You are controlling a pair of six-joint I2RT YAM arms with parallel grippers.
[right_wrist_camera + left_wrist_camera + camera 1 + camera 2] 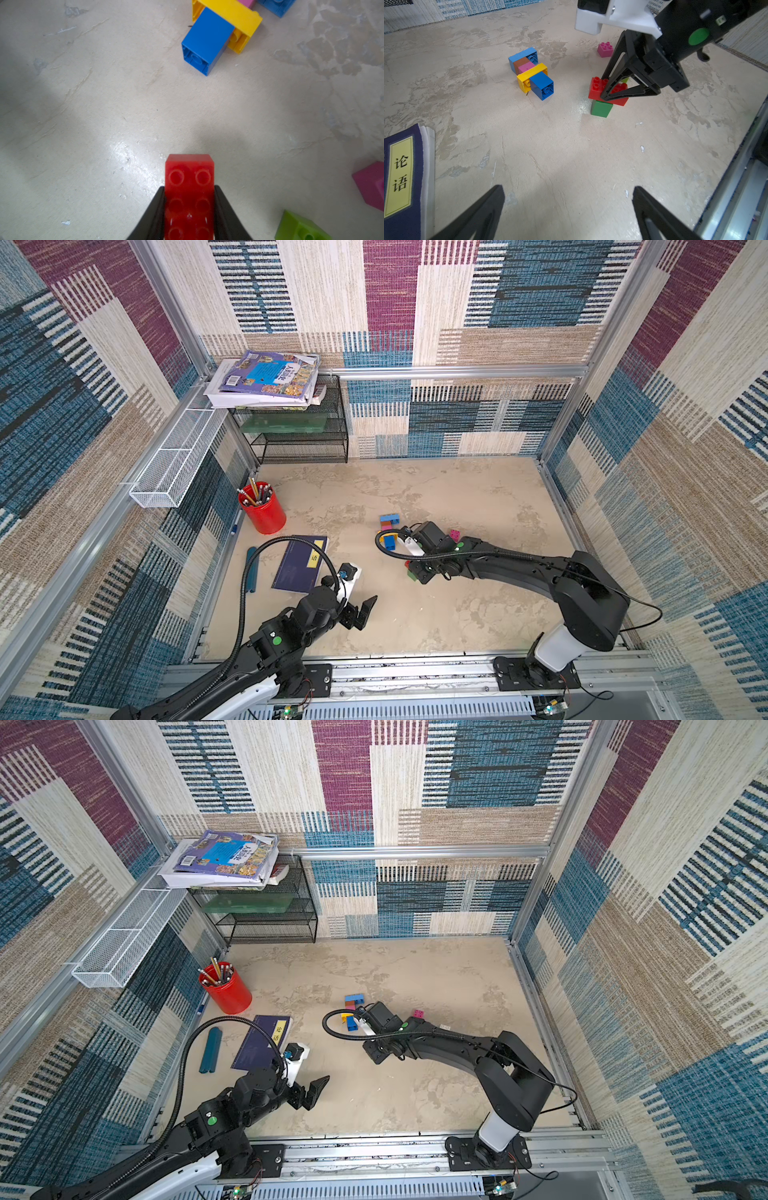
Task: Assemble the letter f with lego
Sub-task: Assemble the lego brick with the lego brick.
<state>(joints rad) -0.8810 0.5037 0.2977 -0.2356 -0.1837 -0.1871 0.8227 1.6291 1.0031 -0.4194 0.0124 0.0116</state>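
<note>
Right gripper [189,187] nipped tight on the red brick [189,166]; left gripper [568,188] spread wide with nothing in it.

The red brick, an oblong one with its studs up, is pinched by its long sides. In the left wrist view it sits on a green brick [601,108] that is held up off the table [436,614] with it. Further out from the robot a joined lego piece [532,71] lies on its side: light blue, brown, pink, yellow and blue bricks stuck together, some hollow undersides showing. A loose pink brick [605,48] rests well apart from it, off to the right, and a lime brick [299,226] lies near the right gripper. The left gripper hangs over bare table beside a dark blue book [402,176].
</note>
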